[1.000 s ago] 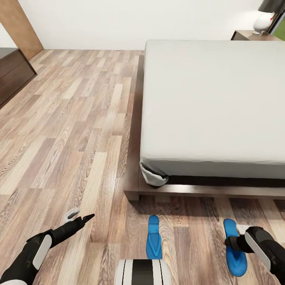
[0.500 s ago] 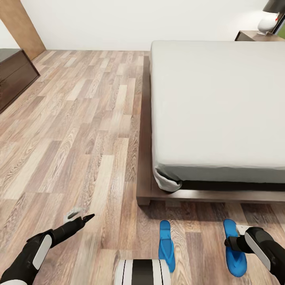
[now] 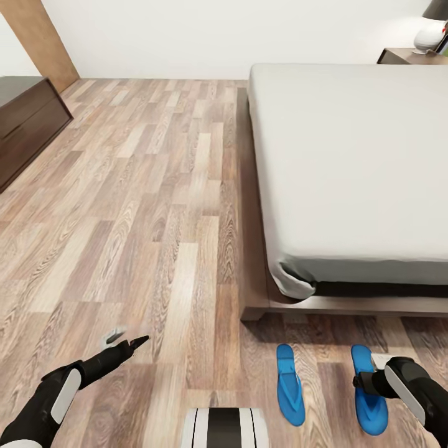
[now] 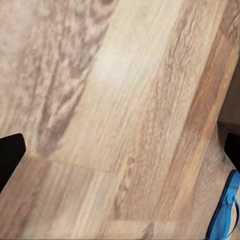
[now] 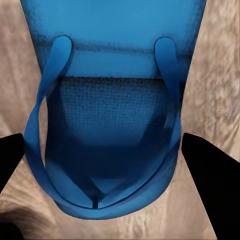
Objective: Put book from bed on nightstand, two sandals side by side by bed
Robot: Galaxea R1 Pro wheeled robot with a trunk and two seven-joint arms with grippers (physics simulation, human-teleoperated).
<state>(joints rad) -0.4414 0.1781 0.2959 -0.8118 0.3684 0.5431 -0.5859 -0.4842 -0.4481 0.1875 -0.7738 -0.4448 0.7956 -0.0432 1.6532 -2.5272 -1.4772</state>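
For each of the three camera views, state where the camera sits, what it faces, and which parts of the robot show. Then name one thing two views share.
Head view: on the robot's head, looking down at the floor, bed and two sandals; both arms show.
Left wrist view: near the left gripper, facing floor planks; dark fingertips show.
Right wrist view: near the right gripper, close above the right sandal; dark fingertips show.
Shared: the right sandal shows in head and right wrist views.

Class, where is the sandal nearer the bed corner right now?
In the head view, that sandal lies on the floor before the bed, left of the other sandal.
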